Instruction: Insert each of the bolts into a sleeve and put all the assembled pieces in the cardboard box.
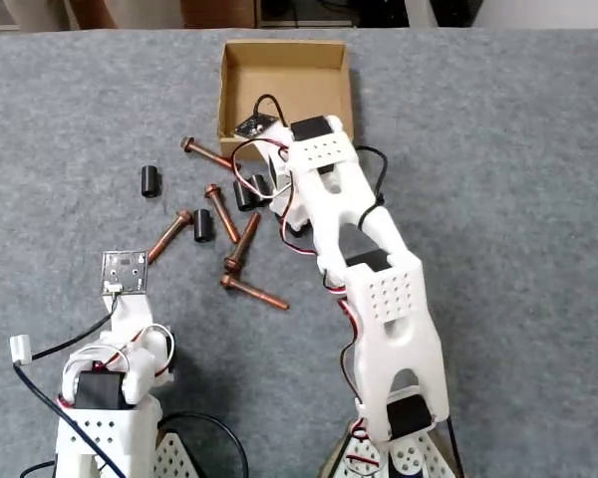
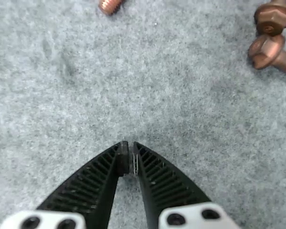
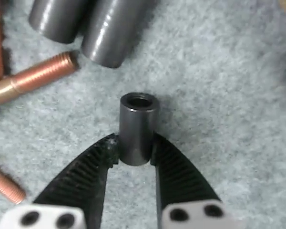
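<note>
Right gripper (image 3: 135, 151): narrowed onto a dark sleeve (image 3: 139, 119), pinching its lower half, with the open bore showing at the free end.
Left gripper (image 2: 128, 158): jaws pressed together on nothing, over bare counter (image 2: 181, 95); its arm sits at the lower left of the high view.
Held sleeve's place: judging by the high view, under the right arm near the middle of the frame, just below the cardboard box (image 1: 225, 100).
Loose parts: bolts (image 1: 254, 291) and loose sleeves (image 1: 150, 181) lie scattered left of centre in the high view.
Sleeve handling: it looks like rigid metal, smooth and round, so expect it to twist or slip between the ribbed jaws. Hold it across the wall and keep the bore clear.
Bolt handling: stiff and likely to roll. Take one on the plain shank near the flanged head, leaving the threaded tip free to lead into the bore.
</note>
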Controlling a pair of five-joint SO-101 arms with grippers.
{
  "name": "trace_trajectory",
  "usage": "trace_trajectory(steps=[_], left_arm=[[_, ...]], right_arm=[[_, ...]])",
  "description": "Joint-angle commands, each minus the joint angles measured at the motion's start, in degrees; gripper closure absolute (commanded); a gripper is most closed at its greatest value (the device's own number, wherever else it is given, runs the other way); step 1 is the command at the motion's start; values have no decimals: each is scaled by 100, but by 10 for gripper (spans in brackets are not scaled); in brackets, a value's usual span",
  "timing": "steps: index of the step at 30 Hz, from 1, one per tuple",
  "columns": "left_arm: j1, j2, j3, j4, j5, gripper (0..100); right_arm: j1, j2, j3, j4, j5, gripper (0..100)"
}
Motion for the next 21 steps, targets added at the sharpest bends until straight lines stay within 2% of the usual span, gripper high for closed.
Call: trace_trajectory(steps=[1,7,8,12,15,18,21], left_arm=[[9,-286,-9,53,-35,965],[-563,-286,-580,-62,-62,962],[-677,-286,-703,-97,-158,960],[-756,-233,-1451,-334,-1284,960],[-756,-189,-2189,-343,-1363,960],[-738,338,-2760,-387,-1363,957],[-589,1525,-3270,-360,-1336,917]], right_arm=[[-75,-40,-180,229,0,962],[-66,-585,-251,580,0,977],[-66,-752,-251,651,0,977],[22,-1499,-251,1011,0,978],[163,-2105,-215,1301,26,978],[391,-2668,-198,1538,9,979],[690,-3354,180,1538,26,979]])
